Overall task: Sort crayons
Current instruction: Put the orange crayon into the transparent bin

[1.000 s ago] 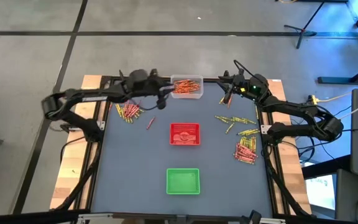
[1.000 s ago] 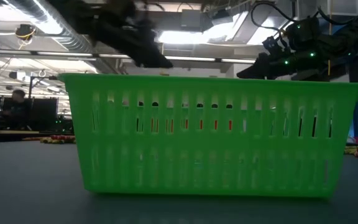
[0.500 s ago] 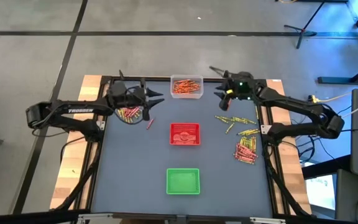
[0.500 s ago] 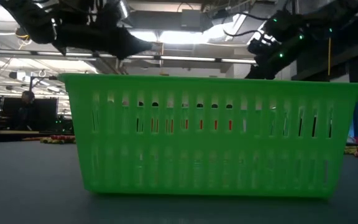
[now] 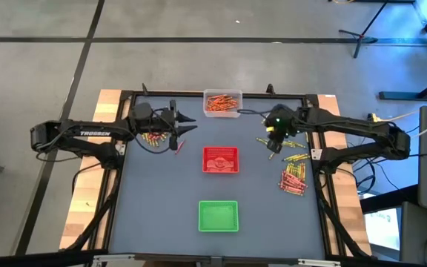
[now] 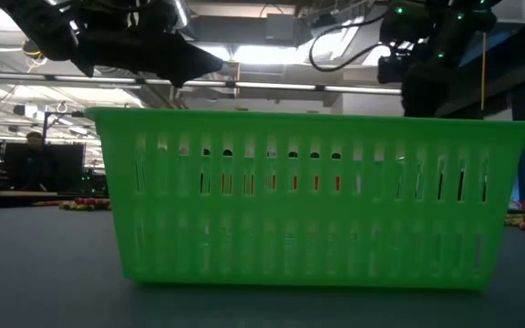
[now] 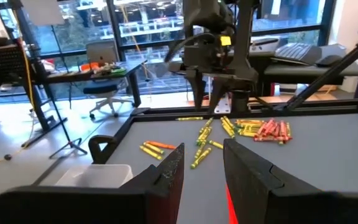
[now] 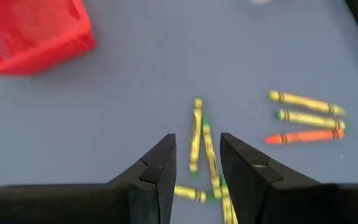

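Yellow-green crayons (image 5: pixel 291 152) lie scattered at the right, and several of them (image 8: pixel 201 143) show on the table below my right gripper (image 8: pixel 197 165). That gripper (image 5: pixel 273 142) points down over them, open, touching nothing. An orange crayon (image 8: pixel 303 137) lies beside them. Red crayons (image 5: pixel 293 180) are heaped nearer the right edge. A mixed red and yellow heap (image 5: pixel 154 136) lies at the left. My left gripper (image 5: pixel 186 124) hovers level beside that heap, open with nothing between its fingers (image 7: pixel 201 177). The clear tray (image 5: pixel 222 111) at the far edge holds orange crayons.
The red tray (image 5: pixel 220 169) stands mid-table and the green tray (image 5: pixel 218 226) near the front edge; the green tray (image 6: pixel 308 200) fills the low view. A single red crayon (image 5: pixel 177 147) lies left of the red tray. Bare table lies around the green tray.
My left gripper has drawn back from the clear tray toward the table's left edge and a little nearer, staying level. My right gripper has swung from the far right corner toward the near edge and tipped steeply down over the yellow-green crayons.
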Motion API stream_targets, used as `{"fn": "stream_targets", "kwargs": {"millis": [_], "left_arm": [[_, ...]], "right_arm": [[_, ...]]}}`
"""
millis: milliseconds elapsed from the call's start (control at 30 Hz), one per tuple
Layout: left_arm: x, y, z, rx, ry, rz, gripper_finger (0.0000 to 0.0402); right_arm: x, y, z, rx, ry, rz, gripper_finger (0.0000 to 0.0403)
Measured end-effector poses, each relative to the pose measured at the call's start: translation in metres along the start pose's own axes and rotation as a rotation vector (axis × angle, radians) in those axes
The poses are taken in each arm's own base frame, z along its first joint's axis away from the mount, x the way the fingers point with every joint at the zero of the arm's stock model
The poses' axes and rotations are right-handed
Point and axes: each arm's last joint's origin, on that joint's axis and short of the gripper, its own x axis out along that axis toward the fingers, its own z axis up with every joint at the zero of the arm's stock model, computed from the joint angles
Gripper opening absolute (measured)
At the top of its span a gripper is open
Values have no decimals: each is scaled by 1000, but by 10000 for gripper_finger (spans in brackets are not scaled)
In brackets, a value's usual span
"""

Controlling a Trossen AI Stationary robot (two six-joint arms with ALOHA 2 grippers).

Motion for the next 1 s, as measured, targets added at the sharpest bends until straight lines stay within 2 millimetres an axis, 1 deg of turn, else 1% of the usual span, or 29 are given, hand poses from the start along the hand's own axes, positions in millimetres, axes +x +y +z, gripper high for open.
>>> {"fn": "stream_targets", "kwargs": {"millis": [67, 133, 200, 267, 400, 467, 567, 700, 867, 1000], "left_arm": [[0, -1, 0, 1, 0, -1, 96], [1, -2, 0, 1, 1, 11, 96], [1, -2, 0, 2, 2, 32, 96], [1, -1, 0, 2, 4, 51, 96], [1, -1, 0, 2, 7, 72, 96], [1, 0, 0, 1, 7, 73, 96], [1, 0, 0, 2, 7, 73, 96], [1, 0, 0, 2, 7, 74, 96], [1, 0, 0, 2, 6, 74, 96], [1, 0, 0, 2, 6, 74, 96]], "right_arm": [[1, -1, -1, 12, 17, -60, 124], [4, -4, 0, 33, 14, -156, 124], [8, -11, 4, 54, 6, -247, 124], [14, -20, 6, 90, 22, -282, 124], [33, -42, 6, 254, 96, -245, 124], [44, -55, 7, 321, 120, -261, 124], [61, -74, 10, 395, 113, -277, 124], [81, -95, 10, 490, 120, -242, 124], [98, -113, -2, 604, 209, -277, 124], [106, -119, -3, 650, 209, -282, 124]]}}
